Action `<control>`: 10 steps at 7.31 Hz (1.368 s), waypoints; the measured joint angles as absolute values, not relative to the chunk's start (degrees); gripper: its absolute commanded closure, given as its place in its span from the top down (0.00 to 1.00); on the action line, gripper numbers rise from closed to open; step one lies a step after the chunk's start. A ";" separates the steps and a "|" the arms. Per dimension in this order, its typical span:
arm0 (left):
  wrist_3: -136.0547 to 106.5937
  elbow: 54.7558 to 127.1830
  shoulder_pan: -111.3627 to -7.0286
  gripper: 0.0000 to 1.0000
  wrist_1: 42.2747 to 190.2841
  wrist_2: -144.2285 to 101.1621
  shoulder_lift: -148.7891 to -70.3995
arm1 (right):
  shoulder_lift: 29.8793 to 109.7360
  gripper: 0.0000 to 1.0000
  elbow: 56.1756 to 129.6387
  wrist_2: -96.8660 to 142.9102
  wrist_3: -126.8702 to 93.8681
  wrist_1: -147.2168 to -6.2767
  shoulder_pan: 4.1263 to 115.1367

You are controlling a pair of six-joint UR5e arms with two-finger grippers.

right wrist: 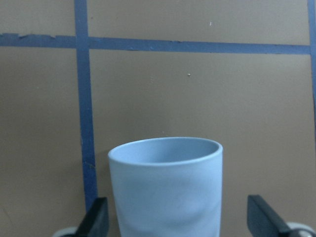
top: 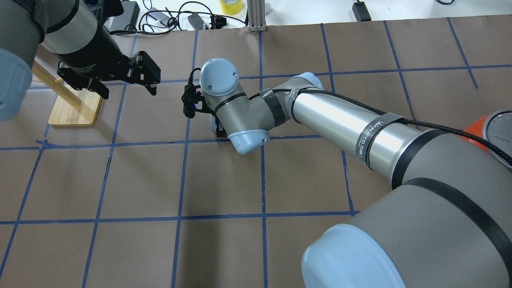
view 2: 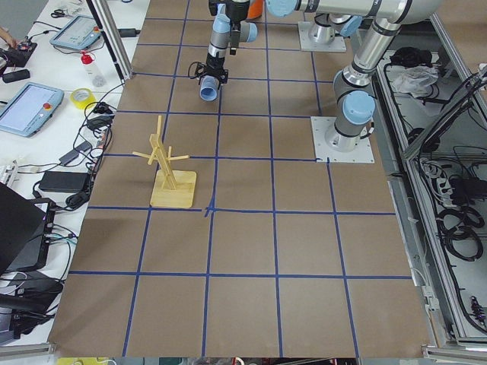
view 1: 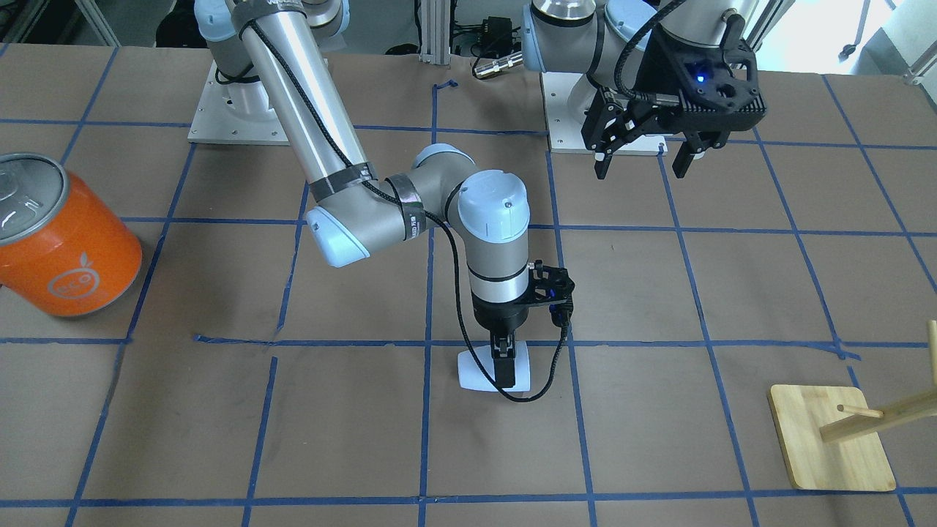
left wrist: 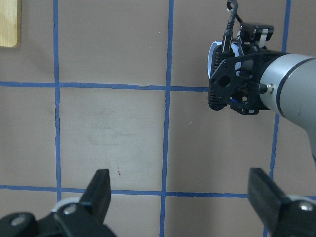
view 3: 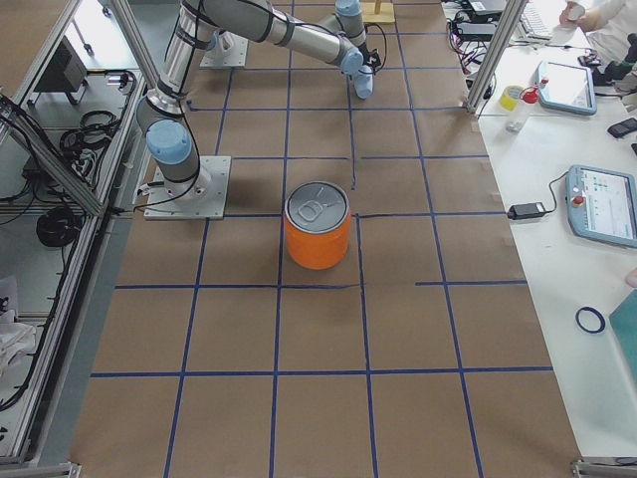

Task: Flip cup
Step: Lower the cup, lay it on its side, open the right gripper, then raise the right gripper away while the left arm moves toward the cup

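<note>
Front view: the cup (view 1: 474,373) lies on its side on the surface (view 1: 659,293), near the middle, just below a blue tape line. The right claw (view 1: 504,368) is down over it from above, one dark finger across the cup's near wall; I can't judge the grip from here. The left claw (view 1: 642,170) hangs high near its base, jaws spread wide, holding nothing. The orange can (view 1: 66,249) and wooden stand (view 1: 827,439) sit well apart at opposite ends. Overhead: the right wrist covers the cup almost wholly, so there is nothing more to read. Side views: the cup shows small under the right wrist, on its side; too small to tell the grip. Left wrist camera: it looks down on the surface and the right wrist, its own jaws wide and empty. Right wrist camera: best view. The cup lies between the fingers (right wrist: 97,217), mouth pointing toward the top of the picture; one finger sits just beside the wall, the other shows a clear gap. So the right claw is open, straddling the cup, gripping nothing. My read: approach done, grasp not made. Left to do: close on the cup, lift, turn it, set it standing.
</note>
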State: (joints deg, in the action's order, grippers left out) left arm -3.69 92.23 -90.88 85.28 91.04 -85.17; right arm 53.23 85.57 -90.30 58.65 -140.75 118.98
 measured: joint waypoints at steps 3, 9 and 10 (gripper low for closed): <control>-3.71 92.20 -90.88 1.00 85.34 91.00 -85.16 | 60.02 1.00 86.03 -90.26 43.29 -136.88 114.40; -3.07 95.53 -89.83 1.00 76.42 87.12 -91.03 | 73.15 1.00 86.66 -90.77 6.77 -114.72 92.76; -2.85 97.66 -89.28 1.00 71.24 85.36 -93.75 | 76.84 1.00 86.72 -91.09 5.30 -106.07 90.53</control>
State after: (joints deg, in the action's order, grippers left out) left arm -2.85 97.66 -89.28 71.24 85.36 -93.75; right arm 76.84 86.72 -91.09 5.30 -106.07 90.53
